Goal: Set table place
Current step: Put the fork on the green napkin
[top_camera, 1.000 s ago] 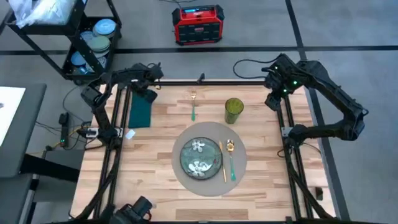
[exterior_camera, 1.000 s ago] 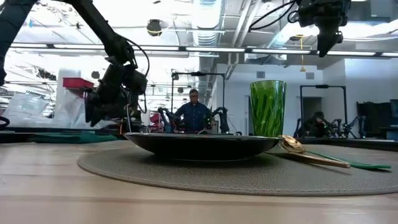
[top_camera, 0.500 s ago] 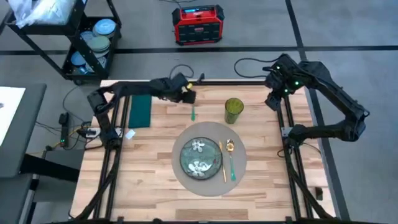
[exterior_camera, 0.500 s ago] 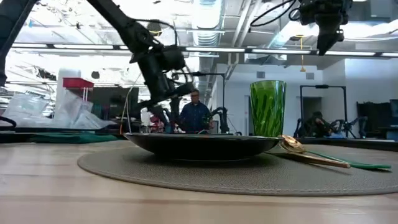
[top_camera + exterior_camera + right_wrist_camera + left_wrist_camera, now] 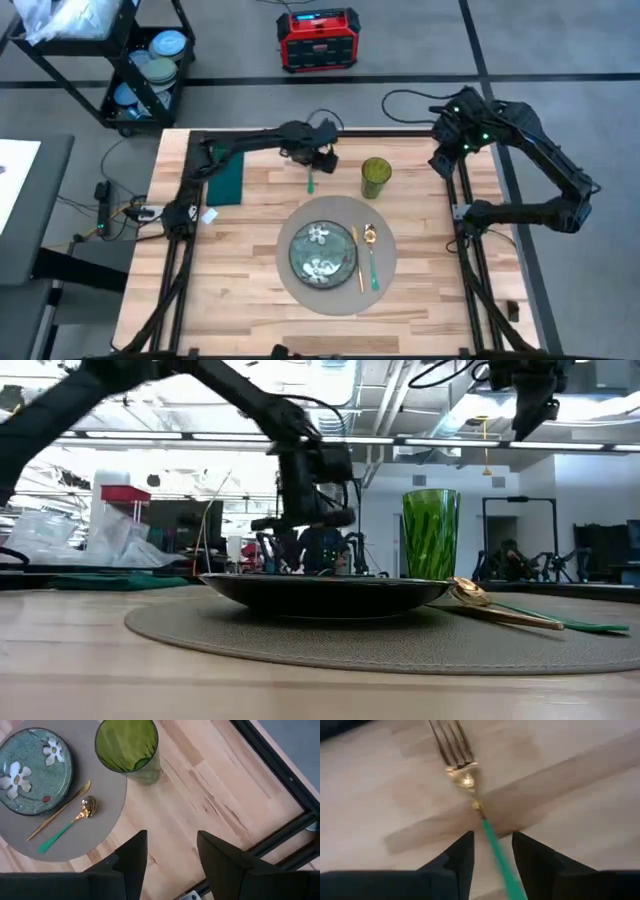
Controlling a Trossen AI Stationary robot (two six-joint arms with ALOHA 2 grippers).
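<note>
Hovering my spread left claw point(image 5: 491, 851) astride the fork point(image 5: 470, 787), I'll drop straight, clamping its green handle squarely.

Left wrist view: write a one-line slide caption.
Left gripper, fingers open, poised over a gold fork with green handle lying on the wooden table.

A robotics lab with an industrial look: a butcher-block table point(image 5: 250, 260) in a black rail frame stands on a grey concrete floor marked with dark tape lines; a red-and-black power unit point(image 5: 318, 40) sits on the floor at the far side; exposed ducts and strip lights point(image 5: 330, 390) run overhead; more robot rigs and a seated person point(image 5: 322, 548) show in the open hall behind.
</note>
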